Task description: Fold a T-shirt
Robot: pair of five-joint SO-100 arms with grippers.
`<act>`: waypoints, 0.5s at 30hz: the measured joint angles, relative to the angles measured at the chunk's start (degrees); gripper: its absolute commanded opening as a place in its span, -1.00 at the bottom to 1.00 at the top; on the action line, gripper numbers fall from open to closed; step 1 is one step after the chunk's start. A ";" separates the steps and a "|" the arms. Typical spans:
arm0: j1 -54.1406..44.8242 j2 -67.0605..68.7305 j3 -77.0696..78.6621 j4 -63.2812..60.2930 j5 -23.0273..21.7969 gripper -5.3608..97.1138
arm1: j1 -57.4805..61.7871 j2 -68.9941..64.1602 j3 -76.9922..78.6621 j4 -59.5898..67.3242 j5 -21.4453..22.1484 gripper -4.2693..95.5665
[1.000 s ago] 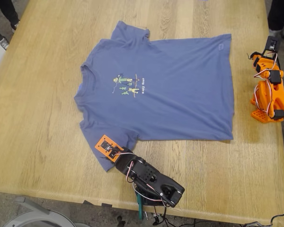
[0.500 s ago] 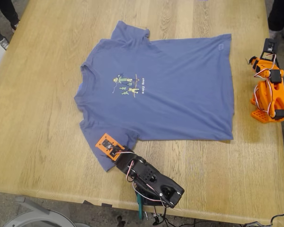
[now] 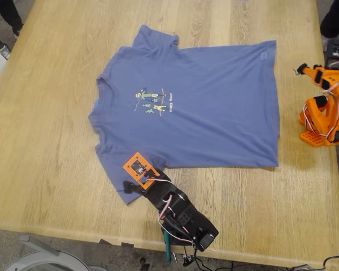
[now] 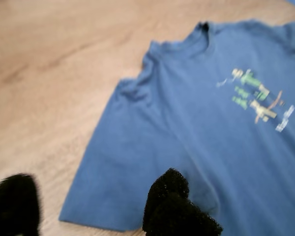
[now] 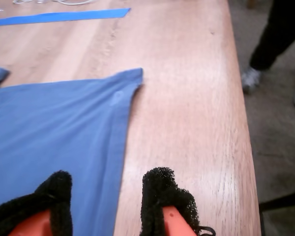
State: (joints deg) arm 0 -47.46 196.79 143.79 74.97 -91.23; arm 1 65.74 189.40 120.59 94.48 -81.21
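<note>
**A:** Where does your first end effector (image 3: 126,185) stand?

**B:** You have it at the sleeve of the T-shirt (image 3: 214,113) nearest the arm's base. In the first wrist view its two black foam fingertips (image 4: 174,206) are spread wide, nothing between them. One tip lies over the sleeve cloth, the other over bare table (image 3: 45,169) just off the sleeve's hem. Whether they touch the cloth, you cannot tell; that view is blurred.

**A:** And the shirt itself?

**B:** Spread flat and face up ahead of that end effector, the small green-and-yellow print (image 3: 152,101) showing on the chest and the collar beyond the sleeve.

**A:** Your second end effector (image 5: 105,206)?

**B:** Parted too, gripping nothing. It hangs above the shirt's bottom hem, near the hem's corner: one padded tip over blue cloth, the other over wood. A strip of blue tape (image 5: 59,16) lies far ahead of it, and a person's shoes (image 5: 250,78) stand on the floor beside the table's edge.
</note>
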 measured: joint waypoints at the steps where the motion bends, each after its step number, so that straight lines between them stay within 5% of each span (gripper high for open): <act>1: 0.00 -1.85 -1.93 0.00 0.00 0.08 | 0.00 -1.93 -3.52 0.97 0.00 -0.37; 9: 4.13 -24.35 -25.31 4.48 -3.69 0.18 | -7.47 -27.42 -32.78 2.72 -1.14 -0.38; 15: 10.99 -42.71 -41.84 9.40 -7.03 0.23 | -17.58 -33.66 -33.31 2.72 -1.67 -0.40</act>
State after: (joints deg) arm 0 -36.47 154.07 101.95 84.38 -98.26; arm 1 48.16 155.74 87.28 97.21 -82.88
